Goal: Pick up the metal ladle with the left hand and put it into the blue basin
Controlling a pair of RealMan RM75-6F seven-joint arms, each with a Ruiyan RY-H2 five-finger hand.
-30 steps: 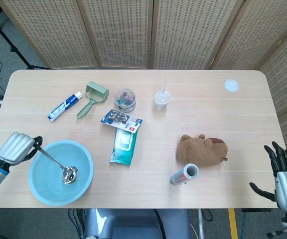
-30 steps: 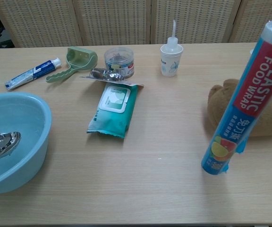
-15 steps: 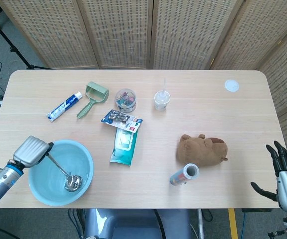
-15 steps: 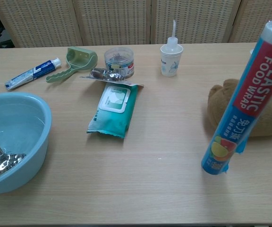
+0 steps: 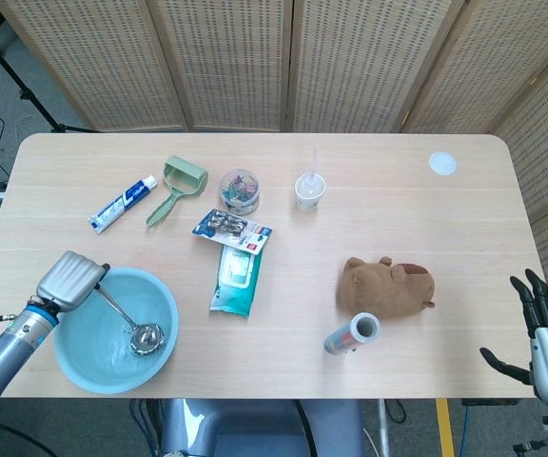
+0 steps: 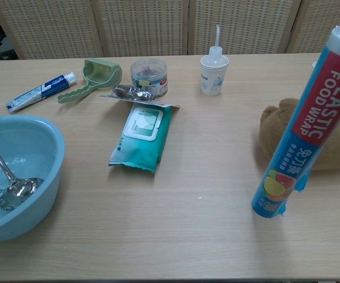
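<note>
The blue basin sits at the table's front left corner with water in it. The metal ladle has its bowl down inside the basin and its handle slanting up to the left. My left hand grips the top of that handle just over the basin's left rim; in the chest view only a dark edge of it shows at the far left. My right hand hangs open off the table's right front corner, holding nothing.
A wet-wipes pack, a blister pack, a clip jar, a green scoop and toothpaste lie behind and right of the basin. A cup, plush toy and plastic-wrap roll stand further right.
My left hand has shifted right and toward the basin with the ladle. The ladle's bowl has sunk lower and slid right inside the basin. The right hand has stayed still.
</note>
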